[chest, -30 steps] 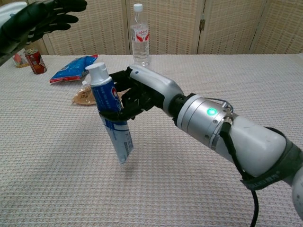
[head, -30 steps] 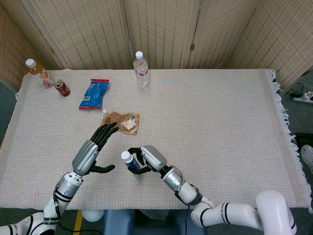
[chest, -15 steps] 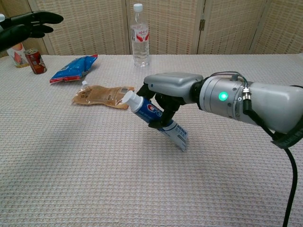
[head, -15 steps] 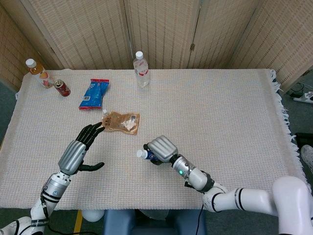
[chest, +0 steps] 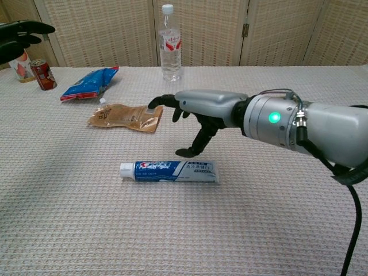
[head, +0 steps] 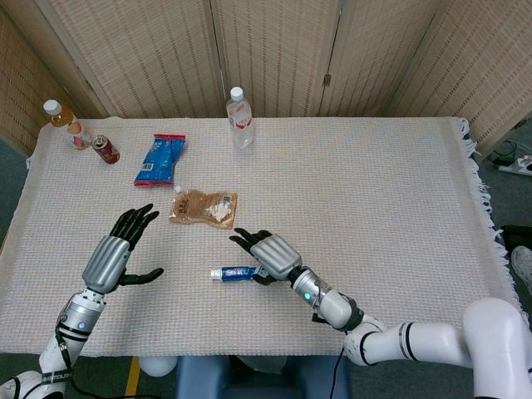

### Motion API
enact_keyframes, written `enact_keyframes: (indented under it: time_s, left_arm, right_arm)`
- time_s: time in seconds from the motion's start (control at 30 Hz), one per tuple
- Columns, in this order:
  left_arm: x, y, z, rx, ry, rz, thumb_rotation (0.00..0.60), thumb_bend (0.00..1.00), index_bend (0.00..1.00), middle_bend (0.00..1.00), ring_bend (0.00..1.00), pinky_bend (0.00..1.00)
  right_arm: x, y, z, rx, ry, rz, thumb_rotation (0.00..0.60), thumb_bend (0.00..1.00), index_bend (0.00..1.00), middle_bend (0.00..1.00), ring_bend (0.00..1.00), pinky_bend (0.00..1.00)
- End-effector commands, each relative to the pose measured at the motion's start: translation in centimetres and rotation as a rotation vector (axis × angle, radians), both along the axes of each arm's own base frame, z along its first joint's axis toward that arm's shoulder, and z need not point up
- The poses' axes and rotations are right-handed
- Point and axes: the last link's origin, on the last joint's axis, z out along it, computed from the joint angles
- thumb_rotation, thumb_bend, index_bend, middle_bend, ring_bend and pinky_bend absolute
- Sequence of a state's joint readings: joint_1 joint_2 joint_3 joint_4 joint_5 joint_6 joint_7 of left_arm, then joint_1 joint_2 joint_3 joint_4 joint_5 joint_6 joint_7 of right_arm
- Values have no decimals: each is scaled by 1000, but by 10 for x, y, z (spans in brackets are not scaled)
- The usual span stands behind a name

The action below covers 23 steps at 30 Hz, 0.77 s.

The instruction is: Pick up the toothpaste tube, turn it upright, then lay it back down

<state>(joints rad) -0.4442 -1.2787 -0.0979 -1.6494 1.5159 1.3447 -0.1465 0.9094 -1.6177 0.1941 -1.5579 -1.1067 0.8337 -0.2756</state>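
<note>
The toothpaste tube, blue and white with a white cap at its left end, lies flat on the woven tablecloth near the front edge. My right hand hovers just above and behind its tail end, fingers spread, holding nothing. My left hand is well off to the left, raised, fingers apart and empty.
A brown pouch lies just behind the tube. Farther back are a blue snack bag, a clear water bottle, a red can and an orange drink bottle.
My right hand tilted the tube over from upright, laid it flat on the cloth and let go, fingers now spread. My left hand drew back to the left.
</note>
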Motion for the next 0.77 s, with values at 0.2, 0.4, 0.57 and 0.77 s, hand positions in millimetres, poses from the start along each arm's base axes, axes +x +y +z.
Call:
enact_keyframes:
  time_s: [0.2,0.4,0.57,0.77]
  left_arm:
    - [-35,-1,25,104,123,113,599,158,146,156,116,0]
    - [-62,-13,41,168,222,201,600,263,191,190,156,8]
    - [-81,-34,46,164,261,303,600,263,157,188,120,0]
    - [-92,-61,48,204,309,361,600,262,149,179,104,0]
  right_arm:
    - [-62,12,87,-231,-35,-46,600,717,162,233,311,208]
    - [-121,37,147,-384,29,-131,600,718,193,236,315,209]
    - [-163,68,183,-469,45,-209,600,717,193,225,298,209]
    - [-197,101,208,-545,29,-282,600,717,193,222,288,208]
